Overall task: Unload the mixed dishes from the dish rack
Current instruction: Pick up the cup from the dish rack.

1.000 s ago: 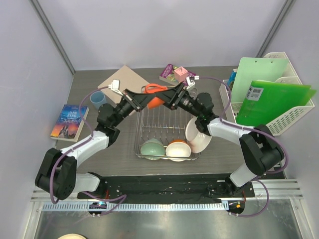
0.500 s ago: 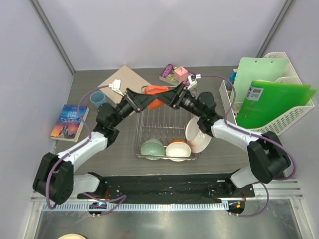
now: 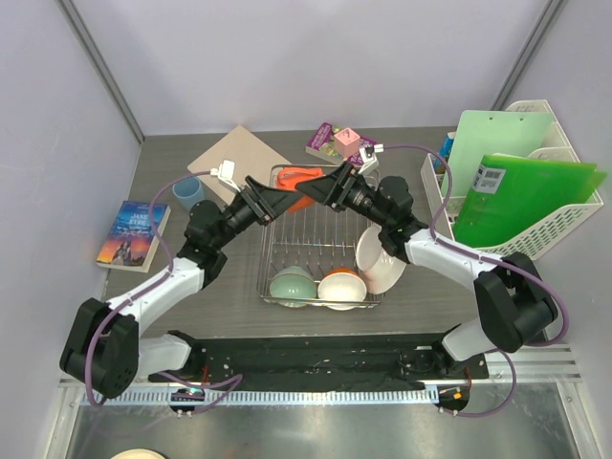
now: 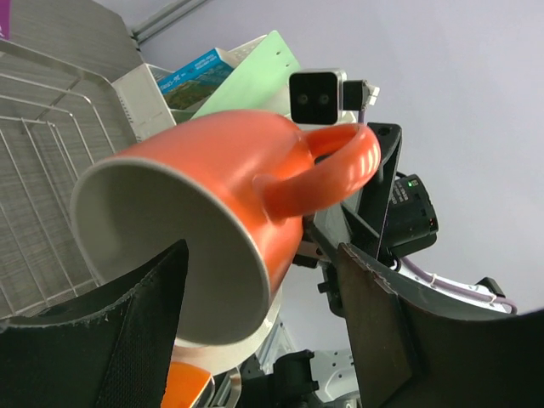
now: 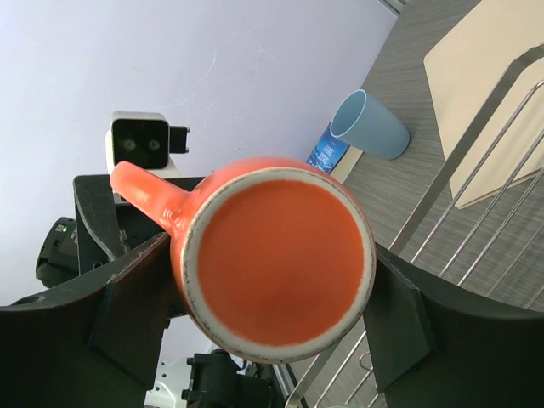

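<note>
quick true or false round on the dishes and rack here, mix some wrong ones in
1. The mug is between the left gripper and right gripper. True.
2. The cup is in the rack. False: it stands on the table, left of the rack.
3. The green bowl and orange bowl are at the rack's near end. True.
4. The plate lies flat on the table. False: it stands tilted at the rack's right side.

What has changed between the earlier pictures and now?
The left gripper has opened and let go of the orange-red mug. The right gripper now holds it alone over the dish rack. The pale green bowl, cream bowl, white plate and light-blue cup stayed put.
</note>
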Available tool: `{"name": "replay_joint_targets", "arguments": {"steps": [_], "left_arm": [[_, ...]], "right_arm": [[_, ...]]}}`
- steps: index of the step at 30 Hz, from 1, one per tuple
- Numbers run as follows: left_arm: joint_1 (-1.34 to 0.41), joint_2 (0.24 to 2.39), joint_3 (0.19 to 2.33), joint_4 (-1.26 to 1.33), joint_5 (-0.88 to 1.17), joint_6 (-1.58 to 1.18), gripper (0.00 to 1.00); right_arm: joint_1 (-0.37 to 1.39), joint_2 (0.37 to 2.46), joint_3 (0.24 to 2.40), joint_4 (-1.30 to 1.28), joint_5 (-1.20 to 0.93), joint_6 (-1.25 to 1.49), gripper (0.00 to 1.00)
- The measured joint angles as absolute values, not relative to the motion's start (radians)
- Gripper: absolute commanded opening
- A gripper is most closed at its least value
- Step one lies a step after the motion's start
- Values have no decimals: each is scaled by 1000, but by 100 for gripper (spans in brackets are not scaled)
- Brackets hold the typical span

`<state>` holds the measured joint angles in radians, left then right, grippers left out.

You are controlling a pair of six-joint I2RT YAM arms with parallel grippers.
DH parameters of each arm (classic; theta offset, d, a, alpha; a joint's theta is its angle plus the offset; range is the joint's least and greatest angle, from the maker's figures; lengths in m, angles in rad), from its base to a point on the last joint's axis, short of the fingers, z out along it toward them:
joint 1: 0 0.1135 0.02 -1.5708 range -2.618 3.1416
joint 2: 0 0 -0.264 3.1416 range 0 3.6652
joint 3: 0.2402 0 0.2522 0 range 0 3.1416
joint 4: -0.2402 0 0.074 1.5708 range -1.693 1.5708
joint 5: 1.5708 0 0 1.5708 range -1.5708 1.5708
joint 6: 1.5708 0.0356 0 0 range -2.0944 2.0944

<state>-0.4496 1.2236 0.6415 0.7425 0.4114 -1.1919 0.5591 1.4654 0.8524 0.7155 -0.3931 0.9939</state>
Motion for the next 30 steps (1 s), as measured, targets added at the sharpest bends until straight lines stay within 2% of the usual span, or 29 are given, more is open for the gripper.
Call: {"name": "replay_joint_targets", "arguments": {"steps": [4, 7, 8, 10, 22, 24, 25, 27, 29, 30], "left_arm": [[-450, 1201, 607, 743, 411, -1191, 67], [-450, 1197, 589, 743, 411, -1192, 56], [-450, 1197, 583, 744, 410, -1190, 48], [-449, 1198, 579, 747, 409, -1192, 42], [-450, 1266, 614, 812, 434, -1201, 43], [-450, 1282, 625, 823, 442, -1205, 35], [-451, 1289, 629, 830, 448, -1207, 20], [-453, 1298, 635, 844, 463, -1216, 1], [-456, 1302, 638, 862, 476, -1228, 0], [-456, 1304, 640, 883, 479, -1232, 0]], "right_arm": [[559, 1465, 853, 715, -387, 993, 1], [559, 1464, 853, 715, -387, 993, 1], [559, 1464, 853, 715, -387, 993, 1], [559, 1464, 852, 715, -387, 995, 1], [553, 1464, 841, 719, -385, 1007, 1], [553, 1464, 835, 725, -386, 1013, 1], [553, 1464, 833, 726, -386, 1016, 1], [552, 1464, 826, 726, -384, 1024, 1], [551, 1464, 818, 733, -389, 1063, 1], [549, 1464, 818, 739, -393, 1090, 6]]}}
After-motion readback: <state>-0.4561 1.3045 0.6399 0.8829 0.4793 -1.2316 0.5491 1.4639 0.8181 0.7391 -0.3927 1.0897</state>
